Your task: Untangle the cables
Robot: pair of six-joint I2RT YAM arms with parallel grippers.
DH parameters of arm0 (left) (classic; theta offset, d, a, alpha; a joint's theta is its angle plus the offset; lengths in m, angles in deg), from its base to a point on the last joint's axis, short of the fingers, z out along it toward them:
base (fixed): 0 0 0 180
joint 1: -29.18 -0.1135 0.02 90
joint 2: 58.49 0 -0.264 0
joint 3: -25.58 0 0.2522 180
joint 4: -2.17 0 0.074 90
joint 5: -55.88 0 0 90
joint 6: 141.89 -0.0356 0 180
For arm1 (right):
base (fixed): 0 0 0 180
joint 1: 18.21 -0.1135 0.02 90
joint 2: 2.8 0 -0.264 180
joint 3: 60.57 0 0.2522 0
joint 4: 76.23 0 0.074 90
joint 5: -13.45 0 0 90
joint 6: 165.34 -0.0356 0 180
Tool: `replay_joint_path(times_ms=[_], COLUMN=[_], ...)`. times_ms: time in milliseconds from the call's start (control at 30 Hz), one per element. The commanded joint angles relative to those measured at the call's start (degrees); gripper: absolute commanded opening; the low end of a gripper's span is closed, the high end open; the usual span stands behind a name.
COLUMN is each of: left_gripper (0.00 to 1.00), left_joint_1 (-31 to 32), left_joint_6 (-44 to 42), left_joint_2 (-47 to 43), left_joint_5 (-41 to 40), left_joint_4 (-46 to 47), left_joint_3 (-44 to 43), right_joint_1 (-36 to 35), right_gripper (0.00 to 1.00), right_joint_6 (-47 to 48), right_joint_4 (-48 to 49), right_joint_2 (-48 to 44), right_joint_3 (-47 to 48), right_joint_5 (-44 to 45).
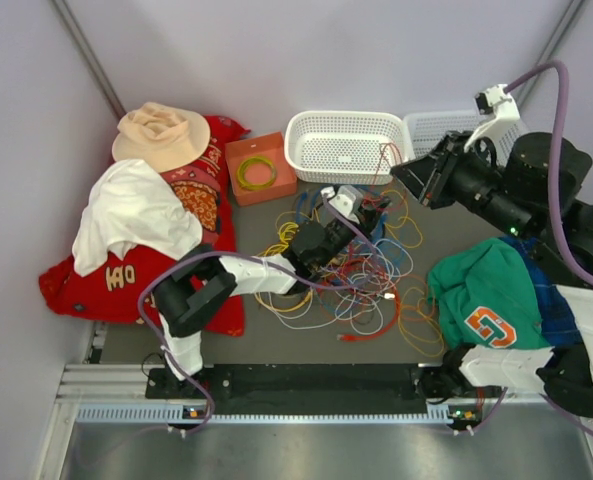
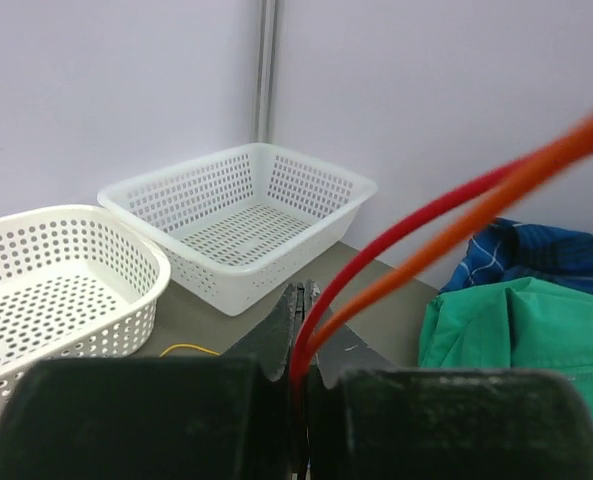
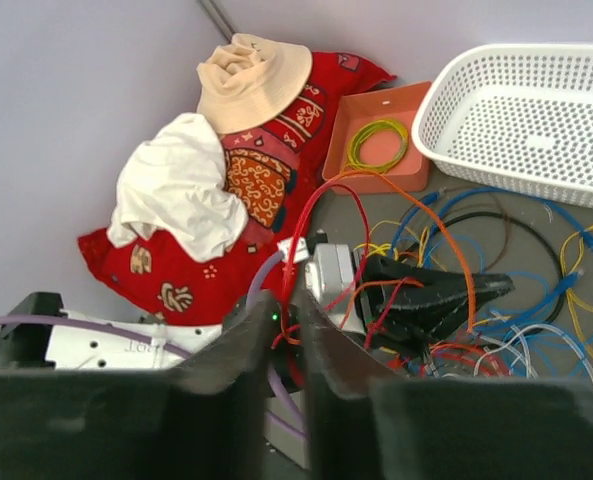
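Observation:
The cables (image 1: 366, 275) lie in a tangled heap of yellow, red, orange, white, blue and black wires mid-table. My left gripper (image 1: 376, 212) reaches over the heap's far side. In the left wrist view it (image 2: 304, 300) is shut on a red cable (image 2: 416, 225) and an orange cable (image 2: 496, 205), which rise up to the right. My right gripper (image 1: 398, 172) hangs raised by the baskets. Seen from its own wrist, the right gripper (image 3: 288, 300) is slightly open near a thin red cable (image 3: 298, 225) that runs down towards the heap.
Two white baskets (image 1: 336, 176) (image 1: 436, 125) stand at the back. An orange box (image 1: 259, 170) holding a green-yellow ring sits left of them. Red cloth (image 1: 211, 200), a white garment (image 1: 136, 215) and a tan hat (image 1: 161, 135) pile up left. A green jersey (image 1: 486, 290) lies by the right arm.

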Motion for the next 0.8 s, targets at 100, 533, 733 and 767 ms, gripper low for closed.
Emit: replay_joint_path(times_ms=[100, 533, 733, 767], left_gripper=[0.0, 0.0, 0.0, 0.0], left_joint_1=[-3.54, -7.23, -7.67, -7.76], left_joint_6=[9.26, 13.84, 16.91, 17.35], left_joint_2=[-20.24, -16.41, -14.12, -14.12], left_joint_5=[0.69, 1.39, 3.24, 4.02], left_joint_4=[-28.32, -90.87, -97.29, -97.73], left_joint_3=[-3.45, -58.28, -64.56, -64.56], right_joint_1=[0.34, 0.34, 0.43, 0.34], right_gripper=[0.8, 0.97, 0.84, 0.82], right_joint_6=[1.97, 2.41, 2.06, 2.15], right_joint_4=[2.62, 15.36, 25.01, 26.6], right_joint_2=[-6.55, -21.05, -23.87, -23.96], right_joint_3=[-7.52, -32.14, -42.08, -43.74], right_joint_5=[6.67, 7.99, 1.94, 0.88])
